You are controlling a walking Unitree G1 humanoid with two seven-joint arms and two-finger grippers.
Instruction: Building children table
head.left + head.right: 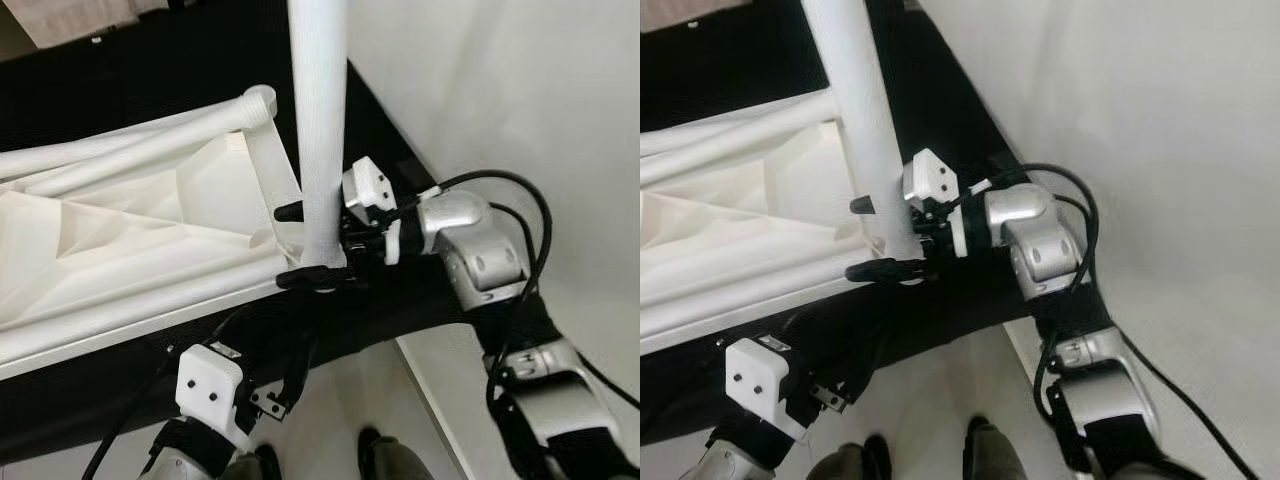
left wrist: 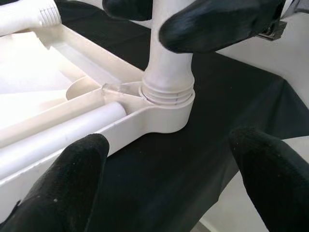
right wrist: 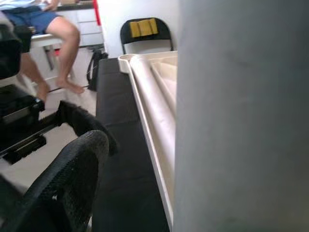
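From the head, the right gripper (image 1: 312, 245) stands open around the upright white leg (image 1: 318, 120) just above its socket in the upturned white tabletop (image 1: 120, 250) on black cloth (image 1: 950, 130). The left wrist view shows the left gripper (image 2: 169, 188) spread wide and empty, just short of that socket (image 2: 166, 108).

I see the upturned tabletop (image 1: 120, 250) lying on a cloth-covered bench (image 1: 200, 60) ahead of me. A table leg (image 1: 318, 130) stands upright in the corner socket (image 2: 166, 104) at the tabletop's right near corner. My right gripper (image 1: 300, 245) reaches in from the right, one finger on each side of that leg. My left gripper (image 1: 255, 385) sits below the tabletop's near edge. Other legs (image 1: 130, 140) lie across the tabletop's far side.
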